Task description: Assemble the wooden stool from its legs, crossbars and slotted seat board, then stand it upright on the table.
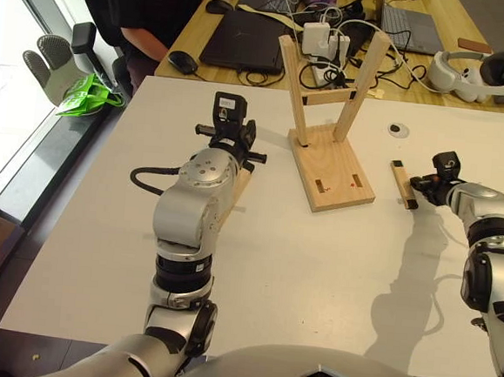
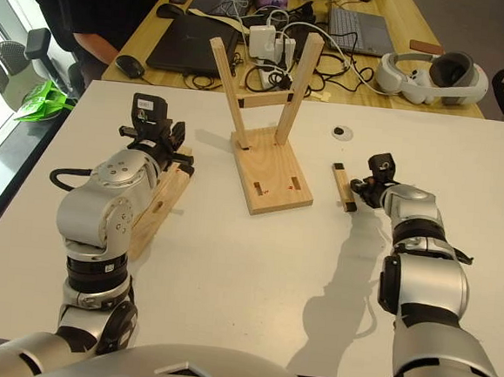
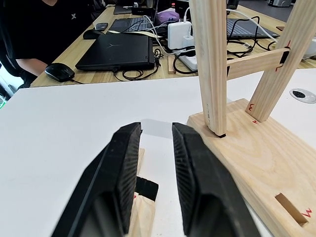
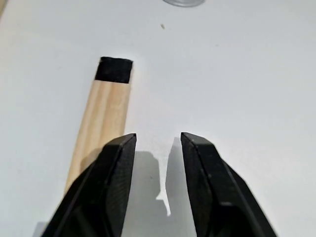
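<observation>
The slotted seat board (image 1: 339,185) lies flat on the white table with two legs (image 1: 290,82) standing up from it, joined by a crossbar (image 1: 329,97). Two slots near its front edge are bare. My left gripper (image 3: 156,131) is open and hovers just left of the board, over more wooden leg pieces (image 2: 159,203) lying under the arm. A loose crossbar (image 1: 401,183) with black ends lies to the right of the board. My right gripper (image 4: 157,140) is open, low over the table, with that crossbar (image 4: 106,113) just beside its fingers.
A round grommet (image 1: 399,128) sits in the table behind the loose crossbar. Beyond the table's far edge, a wooden desk (image 1: 190,35) carries laptops, a mouse, cables, a power strip and a headset (image 1: 488,76). A person sits at the back left.
</observation>
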### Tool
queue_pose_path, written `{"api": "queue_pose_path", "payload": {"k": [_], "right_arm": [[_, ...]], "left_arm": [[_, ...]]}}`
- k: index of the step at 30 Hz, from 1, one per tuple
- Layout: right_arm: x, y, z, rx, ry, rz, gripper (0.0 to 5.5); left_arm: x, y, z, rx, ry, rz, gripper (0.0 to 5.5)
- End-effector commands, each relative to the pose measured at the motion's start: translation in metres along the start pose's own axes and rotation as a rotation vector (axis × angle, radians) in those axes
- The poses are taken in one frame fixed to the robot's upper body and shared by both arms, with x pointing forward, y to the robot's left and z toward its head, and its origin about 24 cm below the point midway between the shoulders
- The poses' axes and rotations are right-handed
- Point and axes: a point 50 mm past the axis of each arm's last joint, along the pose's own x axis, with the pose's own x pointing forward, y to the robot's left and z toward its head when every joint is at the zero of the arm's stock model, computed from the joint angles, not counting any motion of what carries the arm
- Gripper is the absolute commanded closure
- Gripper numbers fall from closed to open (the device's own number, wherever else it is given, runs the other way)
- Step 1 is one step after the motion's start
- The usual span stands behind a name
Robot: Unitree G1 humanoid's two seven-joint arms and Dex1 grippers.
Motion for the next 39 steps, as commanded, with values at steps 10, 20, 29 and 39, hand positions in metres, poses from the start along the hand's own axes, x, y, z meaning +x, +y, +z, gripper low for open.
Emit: {"api": "queue_pose_path", "payload": {"k": [10, 20, 29, 39], "right_arm": [[-0.028, -0.016, -0.013, 0.155, -0.22, 0.199, 2.91], [-0.03, 0.006, -0.044, 0.088, -0.229, 0.259, 2.41], [-0.018, 0.02, -0.068, 0.027, -0.008, 0.264, 1.7], [-0.018, 0.011, -0.064, 0.007, 0.071, 0.249, 3.01]], "left_arm": [[-0.005, -0.003, -0.001, -0.001, -0.011, 0.036, 4.34], [-0.004, -0.016, 0.003, 0.019, -0.03, -0.002, 4.34], [-0.004, -0.02, 0.004, 0.028, -0.036, -0.011, 4.34], [-0.002, -0.021, 0.005, 0.031, -0.042, -0.019, 4.34]]}}
